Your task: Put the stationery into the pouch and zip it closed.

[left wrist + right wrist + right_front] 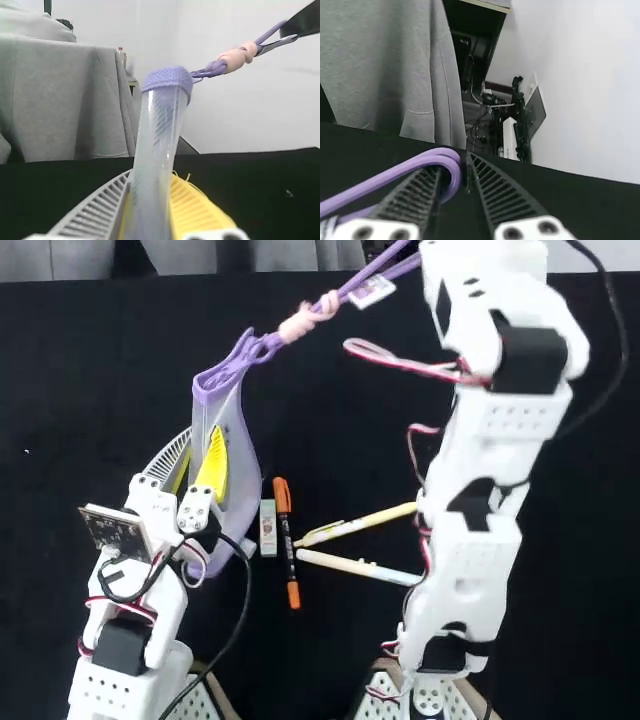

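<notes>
1. The left gripper [198,458] is clenched on the side edge of the translucent, purple-trimmed pouch [238,440], holding it above the black counter [80,370].
2. The right gripper [462,172] is clenched on the pouch's purple strap [395,175], which runs from the pouch toward 1 o'clock.
3. An orange marker [286,540], a small white item [268,528] and two yellow pens [355,523] lie on the counter at 4 to 5 o'clock from the left gripper, outside the pouch.

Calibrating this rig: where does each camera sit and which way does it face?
High view: fixed above, facing down at the table; left arm, right arm, pens, lifted pouch.
Left wrist view: on the left arm, facing up the pouch held in the left gripper.
Right wrist view: on the right arm, facing the room; right gripper pinches the purple strap.
Shared: the strap, in all three.
</notes>
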### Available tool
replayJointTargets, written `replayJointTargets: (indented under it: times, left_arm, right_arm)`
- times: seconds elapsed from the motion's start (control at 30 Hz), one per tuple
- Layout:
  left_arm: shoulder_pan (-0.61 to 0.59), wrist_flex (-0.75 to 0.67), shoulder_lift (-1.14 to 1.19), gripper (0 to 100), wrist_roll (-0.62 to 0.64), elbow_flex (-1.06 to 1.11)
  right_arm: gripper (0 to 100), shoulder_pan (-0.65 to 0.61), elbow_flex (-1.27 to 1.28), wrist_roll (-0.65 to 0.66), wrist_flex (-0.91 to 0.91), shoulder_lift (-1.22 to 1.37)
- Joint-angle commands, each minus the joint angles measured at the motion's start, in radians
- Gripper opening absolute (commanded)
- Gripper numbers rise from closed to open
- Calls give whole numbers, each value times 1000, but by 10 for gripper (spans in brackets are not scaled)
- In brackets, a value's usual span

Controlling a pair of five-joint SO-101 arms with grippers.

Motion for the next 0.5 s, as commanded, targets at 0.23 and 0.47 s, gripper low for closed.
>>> replayJointTargets:
  times: [0.23, 0.47]
  left_arm:
    - [-15, 44, -12, 29, 5, -31]
    - [-19, 41, -12, 29, 54, -33]
  right_arm:
    - [11, 181, -35, -15, -221, 179]
    - [11, 207, -35, -12, -348, 344]
